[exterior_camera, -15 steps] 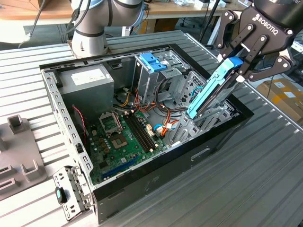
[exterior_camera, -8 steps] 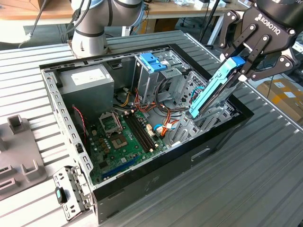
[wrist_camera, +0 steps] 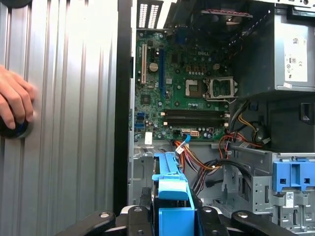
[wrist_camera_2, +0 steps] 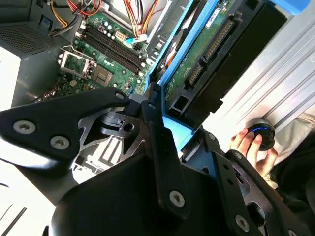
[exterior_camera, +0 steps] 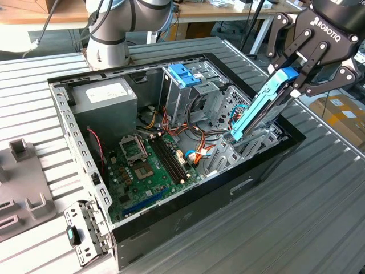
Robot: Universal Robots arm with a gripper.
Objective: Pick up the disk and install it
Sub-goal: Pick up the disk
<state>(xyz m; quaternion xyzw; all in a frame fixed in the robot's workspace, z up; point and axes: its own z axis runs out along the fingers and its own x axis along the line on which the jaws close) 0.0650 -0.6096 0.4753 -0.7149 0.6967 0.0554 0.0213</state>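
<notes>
Disk (exterior_camera: 259, 114): silver drive with blue side rails, steeply tilted. Its lower end is inside the computer case (exterior_camera: 171, 208) at the exterior view's right, and its upper end is above the rim.
Gripper (exterior_camera: 289, 80): closed on the disk's upper end, clamping the blue rail.
Bay (exterior_camera: 251, 145): grey metal frame at the disk's lower end; whether they touch cannot be told.
Cables (exterior_camera: 199, 153): orange and red, just beside the bay.
Step in hand: judged to be seating the disk in the bay. Done well, the rails stay square to the frame, travel follows the disk's own tilt, and the cables stay clear of the lower edge.
Motherboard (exterior_camera: 148, 165): flat on the case floor.
Cage (exterior_camera: 185, 77): blue-topped, near the bay.
Bench (exterior_camera: 285, 228): ribbed metal, carrying the case.
Hand (wrist_camera: 15, 101): a person's, on a dark knob (wrist_camera: 17, 129), apart from the case.
</notes>
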